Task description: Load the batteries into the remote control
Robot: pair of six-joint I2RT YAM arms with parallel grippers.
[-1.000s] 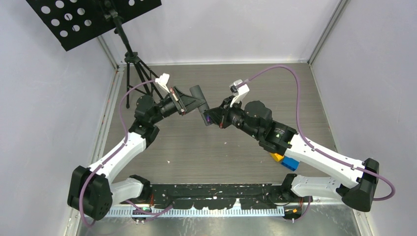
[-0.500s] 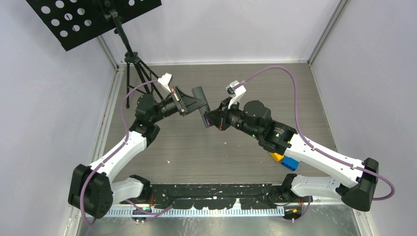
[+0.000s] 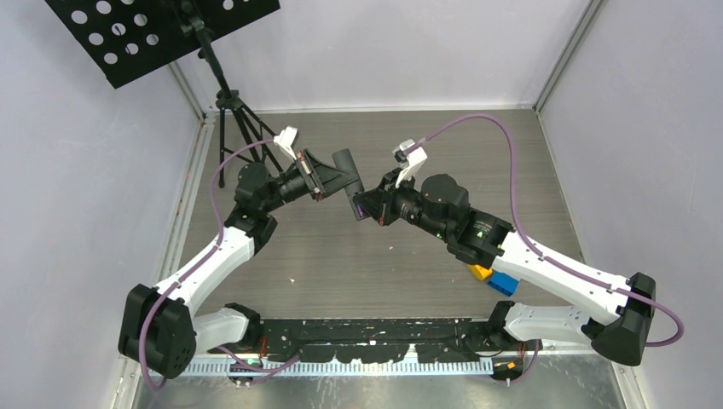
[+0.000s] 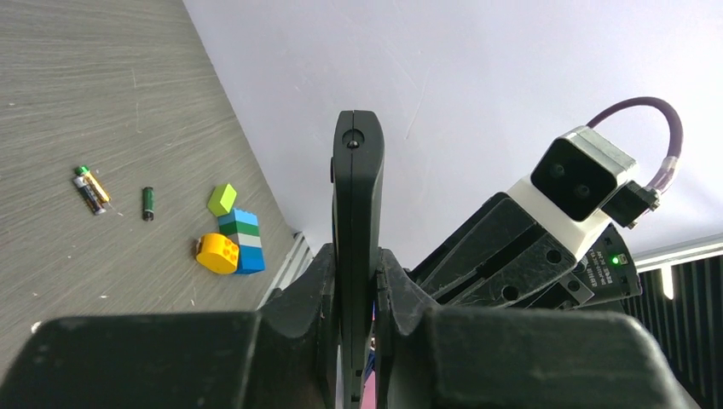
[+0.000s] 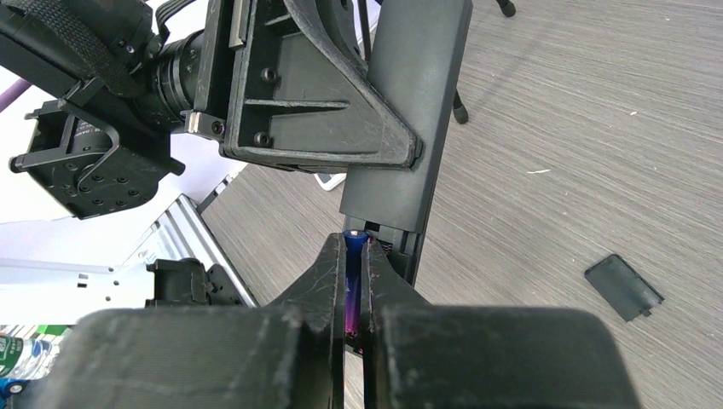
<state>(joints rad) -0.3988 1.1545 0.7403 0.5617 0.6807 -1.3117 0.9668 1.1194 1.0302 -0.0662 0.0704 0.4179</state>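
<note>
My left gripper (image 3: 324, 181) is shut on the black remote control (image 3: 343, 170) and holds it on edge above the table; it also shows in the left wrist view (image 4: 357, 196). My right gripper (image 5: 353, 243) is shut on a purple-blue battery (image 5: 352, 281). The battery's tip sits at the open battery compartment at the remote's near end (image 5: 401, 230). In the top view the right gripper (image 3: 365, 207) meets the remote's lower end. A gold-and-black pair of batteries (image 4: 92, 187) and a dark green battery (image 4: 147, 204) lie on the table.
The loose battery cover (image 5: 623, 286) lies on the table. Coloured toy blocks (image 3: 494, 279) sit under the right arm, also seen in the left wrist view (image 4: 230, 243). A black tripod stand (image 3: 234, 119) stands at the back left. Walls enclose the table.
My right gripper with the battery has shifted slightly left, closer to the remote's end. The left gripper and remote have barely moved.
</note>
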